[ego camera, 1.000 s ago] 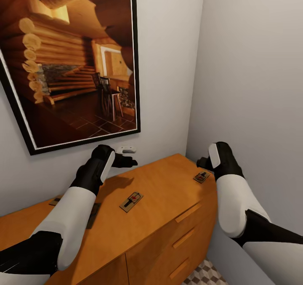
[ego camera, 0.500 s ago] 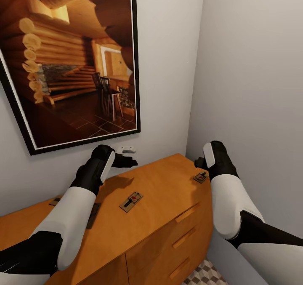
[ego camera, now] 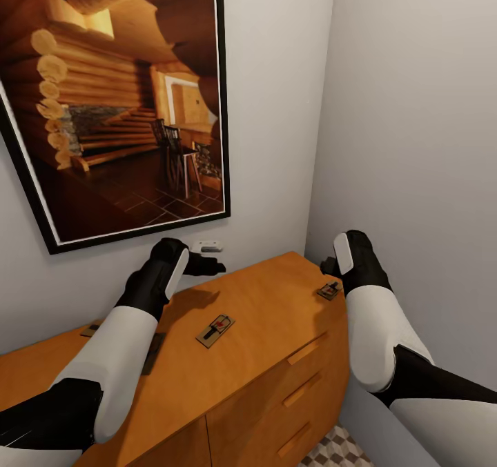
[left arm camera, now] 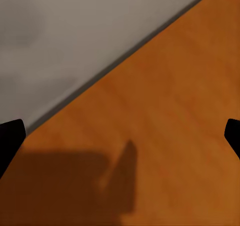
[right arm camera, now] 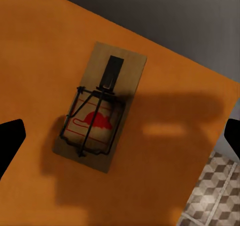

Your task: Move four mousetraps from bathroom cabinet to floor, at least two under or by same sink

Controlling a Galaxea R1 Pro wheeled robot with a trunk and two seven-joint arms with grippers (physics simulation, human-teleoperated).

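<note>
My right gripper (right arm camera: 120,136) hangs with jaws spread wide over the mousetrap (right arm camera: 100,107) lying flat near the cabinet (ego camera: 276,315) top's right-hand corner, a light, stiff, thin slab I judge best pinched across its long wooden edges, clear of the wire.

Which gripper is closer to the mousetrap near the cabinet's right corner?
Right. The right gripper hangs just above that mousetrap, open, with the trap between its fingertips in the wrist view. The left gripper is open by the wall, across the cabinet top.

wooden cabinet (ego camera: 262,356), mousetraps (ego camera: 215,330) on top
</note>
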